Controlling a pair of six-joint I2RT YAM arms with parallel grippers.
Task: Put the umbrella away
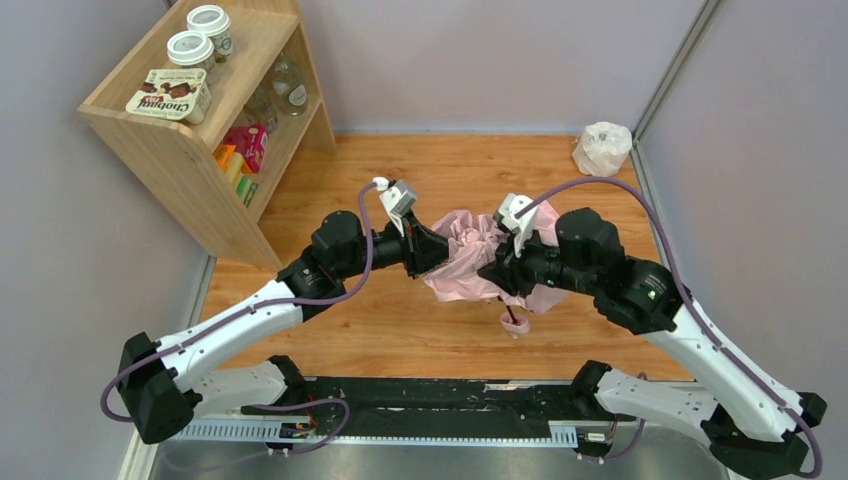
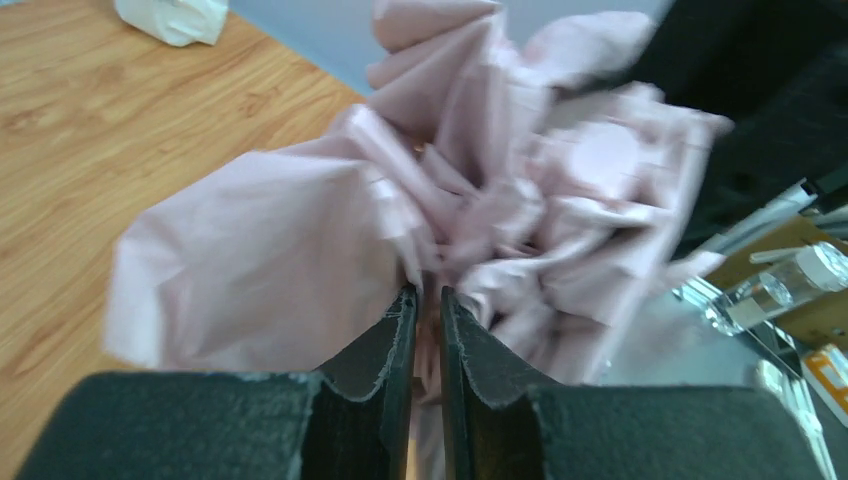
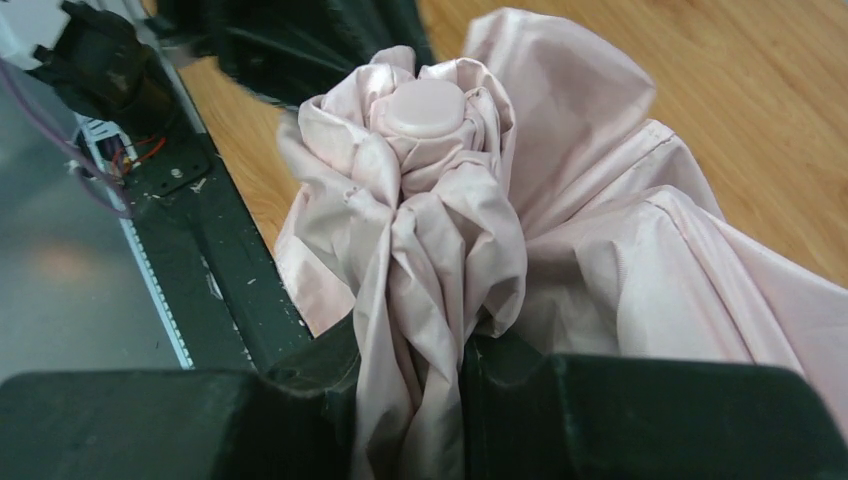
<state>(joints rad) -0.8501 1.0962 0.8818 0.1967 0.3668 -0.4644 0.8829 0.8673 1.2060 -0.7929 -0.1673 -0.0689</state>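
Observation:
The pale pink umbrella [image 1: 462,262] is held bunched above the middle of the wooden table between both arms. Its black shaft and small pink handle [image 1: 515,323] hang below, toward the near edge. My left gripper [image 1: 432,252] is shut on a fold of the pink fabric [image 2: 300,230] at the umbrella's left side. My right gripper [image 1: 497,270] is shut around the gathered fabric [image 3: 440,300] just below the round pink cap [image 3: 425,107]. The fabric hides most of the shaft.
A wooden shelf unit [image 1: 170,130] with jars and boxes stands at the back left. A small white plastic bag [image 1: 602,148] lies at the back right corner; it also shows in the left wrist view [image 2: 172,18]. Grey walls enclose the table [image 1: 330,320].

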